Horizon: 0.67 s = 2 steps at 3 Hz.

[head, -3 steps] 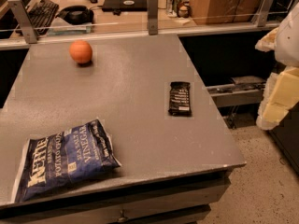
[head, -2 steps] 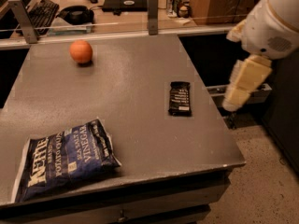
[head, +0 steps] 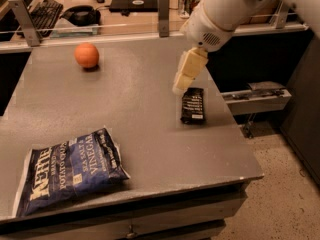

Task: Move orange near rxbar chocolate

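The orange [head: 87, 55] sits on the grey table [head: 135, 134] at the far left. The rxbar chocolate [head: 193, 105], a flat black bar with white lettering, lies near the table's right edge. My gripper [head: 183, 79] hangs from the white arm over the right part of the table, just above and left of the bar's far end. It is far to the right of the orange and holds nothing that I can see.
A blue Kettle chip bag [head: 70, 169] lies at the front left of the table. A rail with metal posts [head: 163, 6] runs along the far edge. Behind it is a desk with a keyboard [head: 44, 11]. The floor drops off to the right.
The arm has swung in from the right edge of the view to over the table, and my gripper now hangs by the bar. The orange, bar and bag have not moved.
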Each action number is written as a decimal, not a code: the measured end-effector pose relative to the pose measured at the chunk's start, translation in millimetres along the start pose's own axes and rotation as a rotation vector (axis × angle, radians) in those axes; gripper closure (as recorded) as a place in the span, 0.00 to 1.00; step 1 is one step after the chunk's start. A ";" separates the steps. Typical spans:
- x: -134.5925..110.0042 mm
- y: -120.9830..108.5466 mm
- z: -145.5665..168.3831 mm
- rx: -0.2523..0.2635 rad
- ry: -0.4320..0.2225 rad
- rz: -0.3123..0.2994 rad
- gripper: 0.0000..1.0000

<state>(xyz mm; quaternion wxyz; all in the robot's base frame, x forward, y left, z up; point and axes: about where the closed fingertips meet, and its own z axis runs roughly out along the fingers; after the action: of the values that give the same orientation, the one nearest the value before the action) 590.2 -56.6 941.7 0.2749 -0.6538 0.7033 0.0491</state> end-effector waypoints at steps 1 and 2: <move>-54.7 -43.8 63.4 -0.005 -0.118 -0.006 0.00; -54.7 -43.7 63.4 -0.005 -0.118 -0.006 0.00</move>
<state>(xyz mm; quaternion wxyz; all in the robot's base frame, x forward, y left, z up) 651.7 13.3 925.5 0.3144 -0.6524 0.6838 0.0885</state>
